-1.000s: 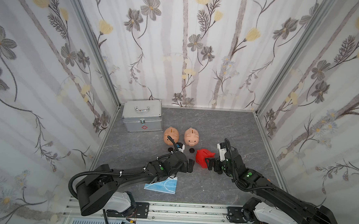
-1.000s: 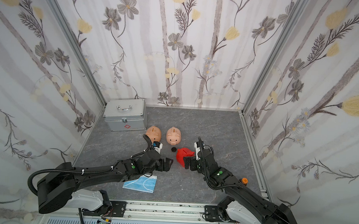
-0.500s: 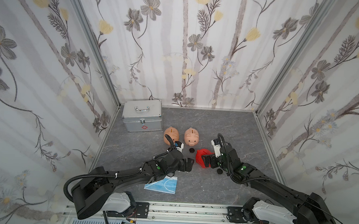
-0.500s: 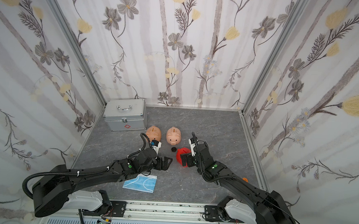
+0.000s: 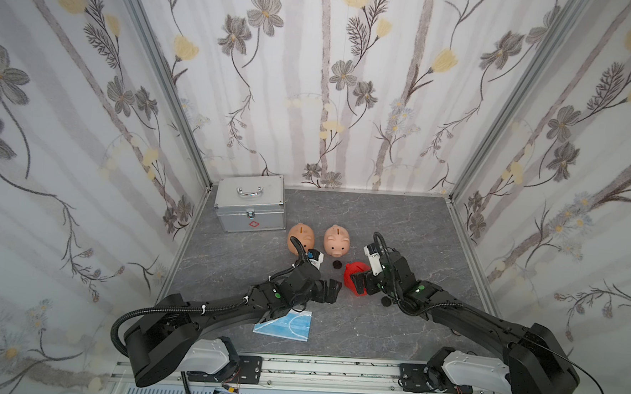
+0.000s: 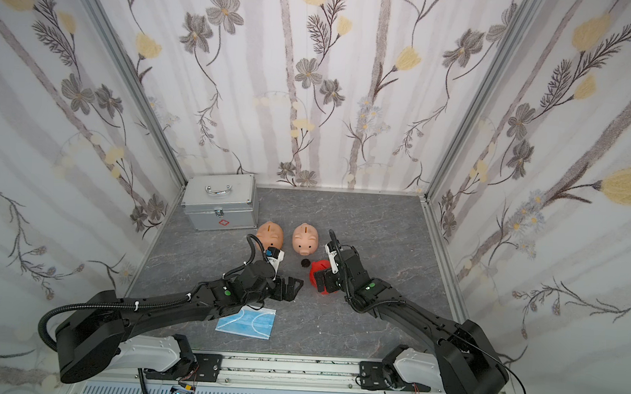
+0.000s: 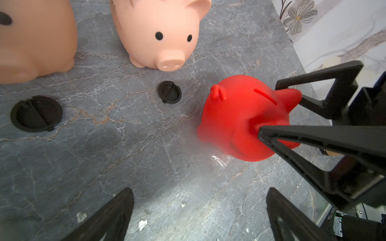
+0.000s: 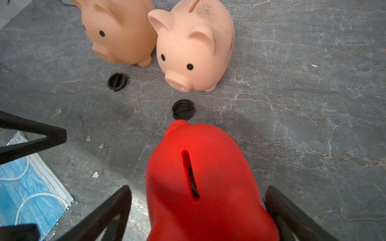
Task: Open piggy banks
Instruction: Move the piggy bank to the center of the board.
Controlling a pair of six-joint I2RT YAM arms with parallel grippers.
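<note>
Over the last second the right arm has swung its wrist inward and toward the far edge of the grey surface (image 5: 409, 225), so the right gripper (image 5: 362, 284) now reaches the red piggy bank (image 5: 351, 274) from the right. The left gripper (image 5: 333, 291) has stayed about where it was.

The right gripper's jaws stand wide, with one finger on each side of the red piggy bank. In the right wrist view a strip of bare surface shows between one finger and the pig's flank. The other finger lies close against it, and I cannot tell whether it touches. The left gripper is spread just as wide with nothing between its fingers. It sits low over bare surface, just left of the red piggy bank and apart from it.

The red piggy bank sits near the middle of the surface, slot up, with its curly tail toward the other pigs and its head toward the right gripper. One black plug (image 8: 183, 109) lies loose just past its tail, before the snout of the paler peach piggy bank (image 5: 337, 240). A second black plug (image 8: 117, 81) lies in front of the darker peach piggy bank (image 5: 301, 236). These two pigs stand on their feet side by side, farther toward the far edge, with their snouts facing the front edge.

A small black round thing (image 5: 386, 301) lies beside the right arm and is too small to make out. The silver case (image 5: 249, 202) sits in the far left corner. A blue face mask (image 5: 285, 328) lies near the front edge, partly hidden by the left arm.
</note>
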